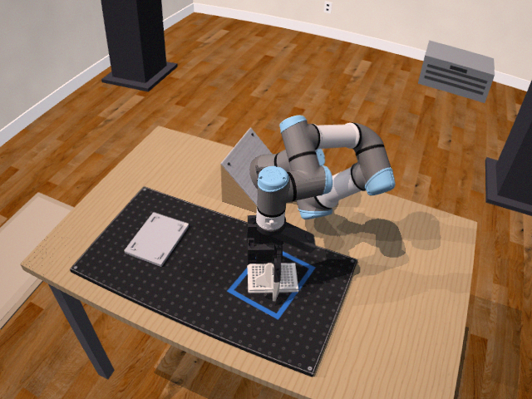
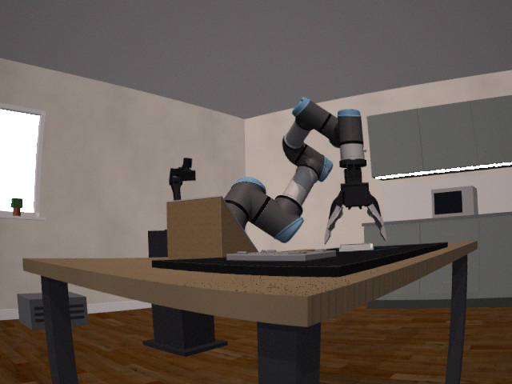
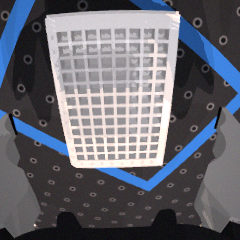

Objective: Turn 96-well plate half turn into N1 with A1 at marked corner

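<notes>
White plate, its well grid unobstructed only in wrist view

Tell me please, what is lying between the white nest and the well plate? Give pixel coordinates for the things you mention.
Between the nest point(image 1: 157, 238) point(image 2: 264, 256) and the well plate point(image 1: 288, 277) point(image 2: 356, 246) point(image 3: 120, 95), the top view shows only black perforated board point(image 1: 206, 266) and part of the blue outline point(image 1: 235, 285).

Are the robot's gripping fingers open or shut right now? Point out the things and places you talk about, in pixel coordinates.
Open: the gripper's point(image 2: 355, 240) two fingers stand wide apart, above the white plate point(image 1: 288, 275) point(image 2: 356, 247) point(image 3: 116, 102).

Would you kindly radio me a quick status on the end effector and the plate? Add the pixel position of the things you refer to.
End effector point(image 2: 355, 240) point(image 3: 115, 111) open, above plate. Plate point(image 1: 289, 274) point(image 2: 356, 246) point(image 3: 117, 110) out of nest point(image 1: 157, 238) point(image 2: 269, 257), on dark board point(image 1: 193, 300) point(image 2: 322, 270) point(image 3: 105, 200). Nothing seen blocking.
</notes>
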Action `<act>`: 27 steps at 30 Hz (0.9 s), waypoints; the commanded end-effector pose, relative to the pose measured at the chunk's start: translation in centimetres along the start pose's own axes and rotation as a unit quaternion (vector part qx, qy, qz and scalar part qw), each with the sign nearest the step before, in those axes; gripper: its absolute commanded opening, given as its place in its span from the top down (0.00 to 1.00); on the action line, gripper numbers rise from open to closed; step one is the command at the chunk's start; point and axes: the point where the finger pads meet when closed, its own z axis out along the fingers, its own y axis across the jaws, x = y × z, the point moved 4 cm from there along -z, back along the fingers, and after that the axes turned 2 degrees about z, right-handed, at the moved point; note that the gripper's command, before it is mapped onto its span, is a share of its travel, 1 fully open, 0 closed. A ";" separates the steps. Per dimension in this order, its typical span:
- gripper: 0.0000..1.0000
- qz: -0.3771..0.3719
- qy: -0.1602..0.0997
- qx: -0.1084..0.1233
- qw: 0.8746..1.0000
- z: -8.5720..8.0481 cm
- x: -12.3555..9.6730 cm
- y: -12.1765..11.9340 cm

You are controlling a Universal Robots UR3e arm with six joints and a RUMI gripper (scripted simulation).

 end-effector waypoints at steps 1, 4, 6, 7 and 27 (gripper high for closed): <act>0.00 0.000 -0.001 -0.001 1.000 0.0 0.0 0.0; 0.00 0.000 -0.001 -0.001 1.000 0.0 0.0 0.0; 0.00 0.000 -0.001 -0.001 1.000 0.0 0.0 0.0; 0.00 0.000 -0.001 -0.001 1.000 0.0 0.0 0.0; 1.00 0.000 -0.001 -0.001 1.000 0.0 0.0 0.0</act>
